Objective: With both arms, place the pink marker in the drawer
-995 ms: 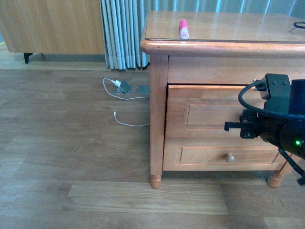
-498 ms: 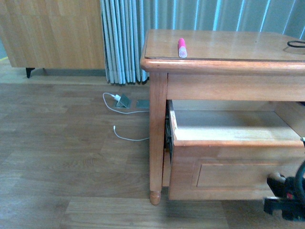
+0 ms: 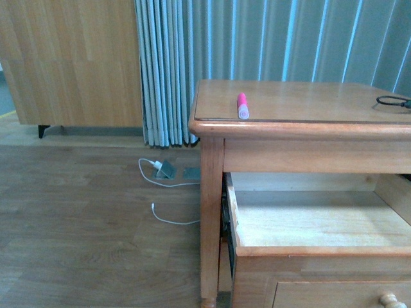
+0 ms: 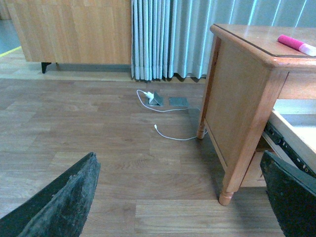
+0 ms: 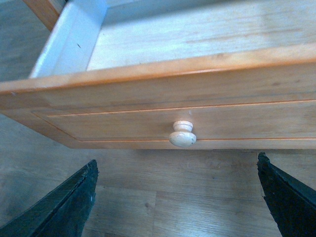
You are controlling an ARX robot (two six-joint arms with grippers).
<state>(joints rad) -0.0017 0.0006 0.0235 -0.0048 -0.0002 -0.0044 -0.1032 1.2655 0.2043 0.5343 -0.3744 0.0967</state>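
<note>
The bench (image 3: 302,138), a honey-brown nightstand, fills the right of the front view. Its drawer (image 3: 308,251) stands pulled well out from under the bench top, the pale wooden inside bare and open from above, so a thing could be dropped straight in. The left gripper (image 4: 175,197) hangs low off the bench's outer side, jaws spread wide and holding nothing, looking towards the top as if readied for the pick. The right gripper (image 5: 175,197) sits just in front of the drawer face, also wide and empty, clear of the knob (image 5: 182,134), which suggests its pulling job is done. The pink marker (image 3: 243,106) lies on the bench top near its front edge, not yet touched. Earlier the drawer was shut with the right arm at its front. Now it is open, that arm has dropped out of the front view, and the marker has stayed put.
</note>
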